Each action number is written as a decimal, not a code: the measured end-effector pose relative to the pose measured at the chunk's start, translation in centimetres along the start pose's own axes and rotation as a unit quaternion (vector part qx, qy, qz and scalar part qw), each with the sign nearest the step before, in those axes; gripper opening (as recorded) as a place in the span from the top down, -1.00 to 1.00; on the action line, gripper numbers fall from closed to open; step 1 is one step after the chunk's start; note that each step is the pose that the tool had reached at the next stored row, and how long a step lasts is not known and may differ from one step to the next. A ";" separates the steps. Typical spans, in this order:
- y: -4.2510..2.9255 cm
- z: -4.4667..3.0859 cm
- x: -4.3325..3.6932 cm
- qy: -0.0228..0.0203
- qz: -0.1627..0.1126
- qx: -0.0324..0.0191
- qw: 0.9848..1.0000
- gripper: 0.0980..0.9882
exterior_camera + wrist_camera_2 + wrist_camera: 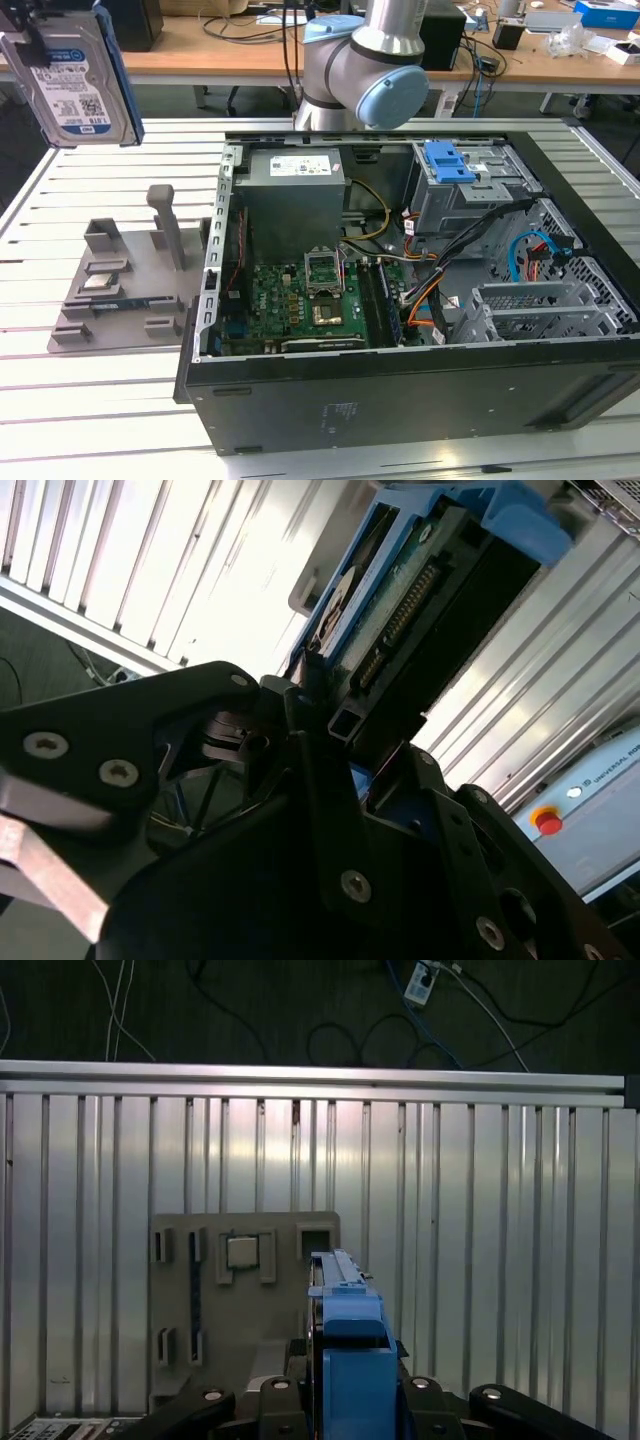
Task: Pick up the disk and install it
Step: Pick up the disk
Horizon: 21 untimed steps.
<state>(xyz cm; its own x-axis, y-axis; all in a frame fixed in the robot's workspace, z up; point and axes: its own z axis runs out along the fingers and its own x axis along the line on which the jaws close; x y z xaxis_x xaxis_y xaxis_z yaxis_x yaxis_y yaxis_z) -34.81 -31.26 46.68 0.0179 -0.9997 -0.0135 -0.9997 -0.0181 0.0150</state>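
Observation:
The disk (75,75), a silver drive with a white-and-blue label and blue side rails, hangs upright in the air at the exterior view's upper left, well above the slatted table. My gripper (340,740) is shut on it, its black fingers clamping the drive's upper end. The second wrist view shows the disk (420,590) edge-on, with its connector row facing the camera. In the first wrist view the disk's blue rail (350,1350) rises between the gripper (345,1400) jaws, above the grey fixture.
A grey fixture tray (120,290) with upright posts holds a small processor chip (100,280) below the disk. The open computer case (400,270) lies to the exterior view's right, with a blue bracket (450,165) on its drive cage. The arm's base (370,60) stands behind the case.

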 end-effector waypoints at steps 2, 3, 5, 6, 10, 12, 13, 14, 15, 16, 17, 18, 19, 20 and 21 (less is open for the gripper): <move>0.01 -0.78 -0.06 0.000 0.000 0.000 1.000 0.40; 0.02 -1.11 -0.08 0.000 0.000 0.000 1.000 0.40; 0.03 -2.19 -0.14 0.000 0.000 0.000 1.000 0.40; 0.04 -2.62 -0.16 0.000 0.000 0.000 1.000 0.40; 0.05 -3.45 -0.19 0.000 0.000 0.000 1.000 0.40; 0.05 -3.46 -0.19 0.000 0.000 0.000 1.000 0.40; 0.05 -3.45 -0.19 0.000 0.000 0.000 1.000 0.40; 0.05 -3.46 -0.19 0.000 0.000 0.000 1.000 0.40; 0.05 -3.46 -0.19 0.000 0.000 0.000 1.000 0.40; -0.01 -3.47 -0.19 0.000 0.000 0.000 1.000 0.40; -0.11 -3.47 -0.19 0.000 0.000 0.000 1.000 0.40; -0.34 -3.47 -0.19 0.000 0.000 0.000 1.000 0.40; -0.57 -3.47 -0.18 0.000 0.000 0.000 1.000 0.40; -0.93 -3.47 -0.18 0.000 0.000 0.000 1.000 0.40; -1.25 -3.47 -0.17 0.000 0.000 0.000 1.000 0.40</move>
<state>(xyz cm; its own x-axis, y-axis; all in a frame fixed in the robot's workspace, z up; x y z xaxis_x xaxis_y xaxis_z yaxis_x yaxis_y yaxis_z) -33.51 -31.11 50.14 0.0179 -0.9997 -0.0136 -0.9997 -0.0181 0.0150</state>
